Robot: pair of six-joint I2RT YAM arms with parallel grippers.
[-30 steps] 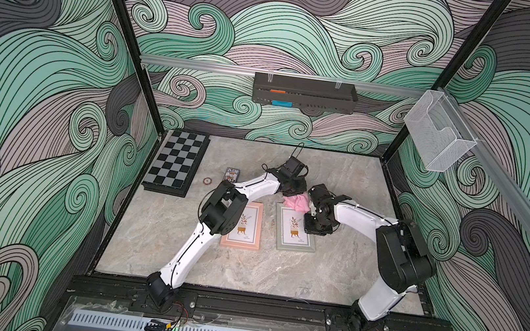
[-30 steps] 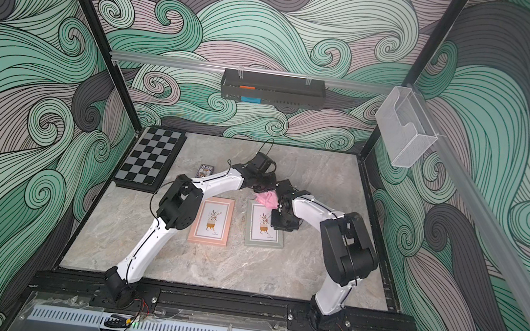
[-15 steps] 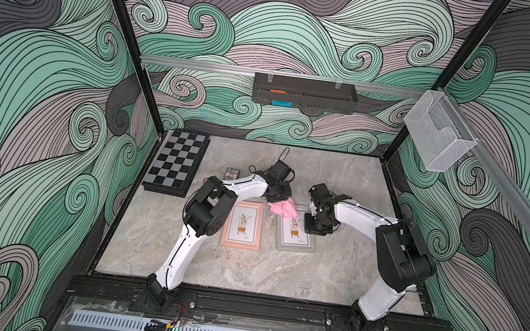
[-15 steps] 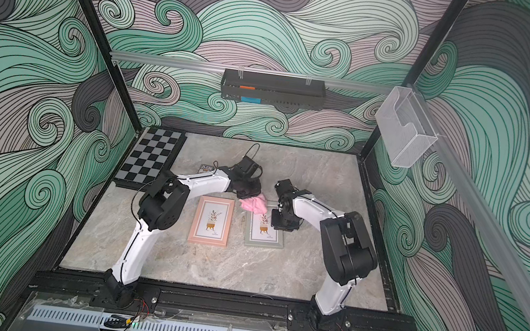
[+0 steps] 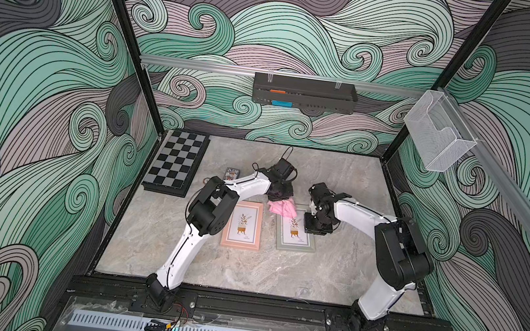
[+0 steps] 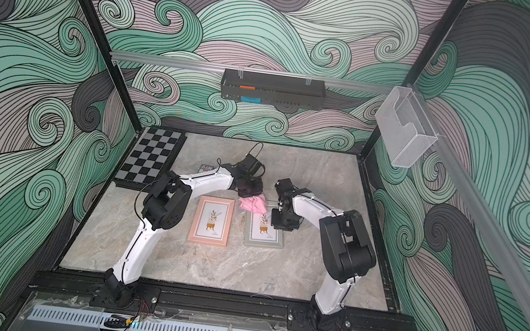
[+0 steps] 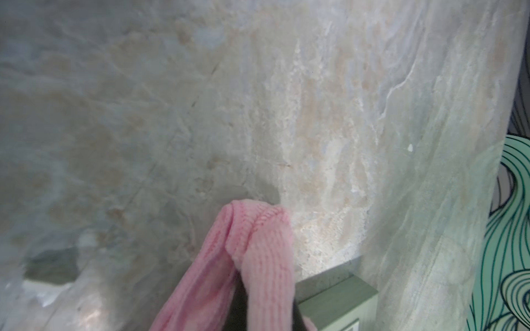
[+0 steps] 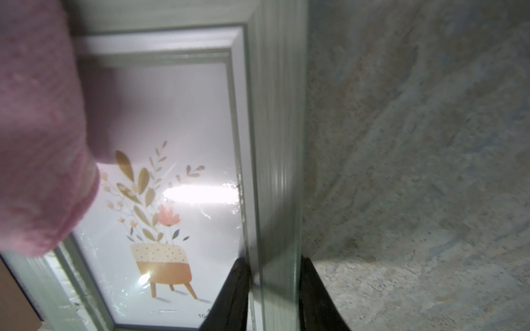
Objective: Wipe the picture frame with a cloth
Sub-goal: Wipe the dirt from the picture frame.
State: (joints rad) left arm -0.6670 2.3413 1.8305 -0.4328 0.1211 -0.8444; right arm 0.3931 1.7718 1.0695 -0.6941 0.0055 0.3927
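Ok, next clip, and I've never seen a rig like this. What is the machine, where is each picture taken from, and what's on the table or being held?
Two white-and-black robot arms are bolted at the near edge of a marble table, inside a booth with wave-patterned walls. The two wide pictures come from one camera overhead. The two close-ups come from cameras on the arms' wrists.

On the table lie a pink frame, a green frame, a chessboard and a small printed box.

The left arm has its jaws shut on a pink cloth, which hangs over the green frame's far corner. The right arm grips that frame's side rail in its jaws, seemingly to steady it.
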